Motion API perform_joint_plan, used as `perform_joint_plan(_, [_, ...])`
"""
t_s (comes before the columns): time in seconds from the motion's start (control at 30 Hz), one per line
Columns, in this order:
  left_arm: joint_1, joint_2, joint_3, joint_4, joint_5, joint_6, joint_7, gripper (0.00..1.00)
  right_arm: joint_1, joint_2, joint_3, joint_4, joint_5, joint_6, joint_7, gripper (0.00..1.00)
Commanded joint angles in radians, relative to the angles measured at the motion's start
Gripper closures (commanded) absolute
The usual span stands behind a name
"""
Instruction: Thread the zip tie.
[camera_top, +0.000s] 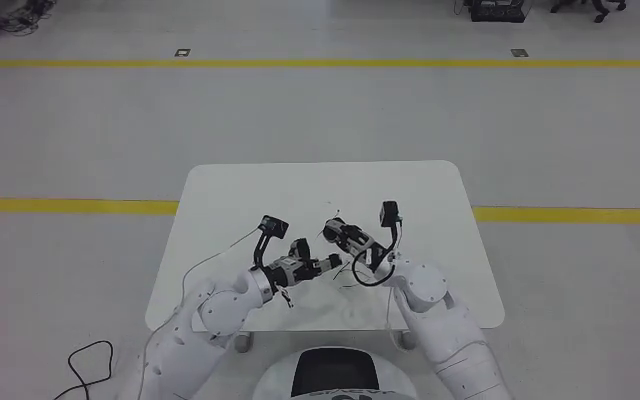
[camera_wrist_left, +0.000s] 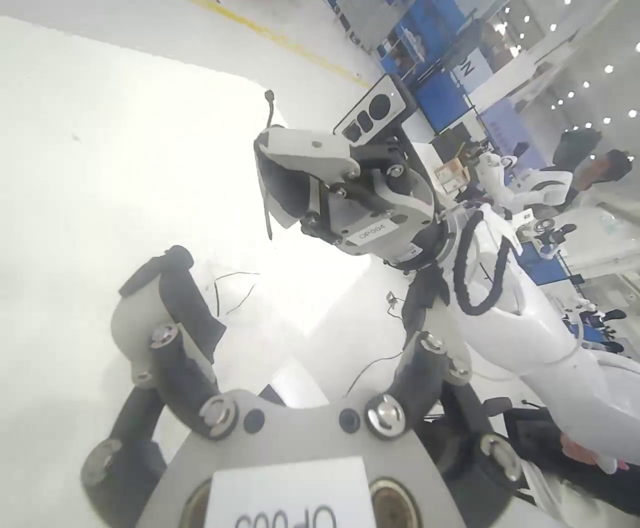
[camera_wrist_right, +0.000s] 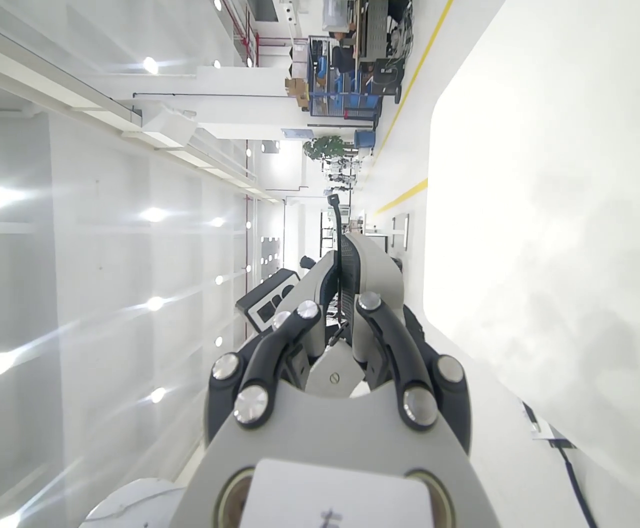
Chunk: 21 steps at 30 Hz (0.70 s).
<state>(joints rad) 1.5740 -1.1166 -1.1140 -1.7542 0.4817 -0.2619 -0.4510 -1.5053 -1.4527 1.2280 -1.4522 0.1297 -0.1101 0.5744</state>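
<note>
Above table (camera_top: 420, 190), right pincer (camera_wrist_right: 344, 260) raised — clamping zip tie (camera_wrist_right: 338, 220)

The white table (camera_top: 420, 190) has rounded corners and stands on a pale floor (camera_top: 100, 120) marked with yellow lines. A few thin dark strands (camera_wrist_left: 235, 290) lie bent and loose on it, toward the middle of its front edge. What they are cannot be told.

White-shelled arms (camera_top: 225, 310), black looped cable (camera_wrist_left: 467, 280), grey left tool (camera_wrist_left: 295, 280), silver screws (camera_wrist_left: 384, 415)
</note>
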Motion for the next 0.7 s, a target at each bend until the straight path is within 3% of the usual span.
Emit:
perform_joint_plan(0.0, [-0.004, 0.001, 0.003, 0.01, 0.0, -0.023, 0.009, 0.0, 0.005, 0.001, -0.001, 0.004, 0.008, 0.0, 0.018, 1.0])
perform_joint_plan(0.33, [-0.011, 0.002, 0.0, 0.025, 0.01, -0.02, 0.042, 0.0, 0.003, 0.003, -0.011, 0.004, 0.023, 0.017, 0.022, 1.0])
perform_joint_plan(0.67, [-0.027, 0.007, 0.006, 0.047, -0.001, -0.071, 0.051, 0.0, 0.03, 0.012, -0.028, 0.053, 0.099, 0.065, 0.107, 1.0])
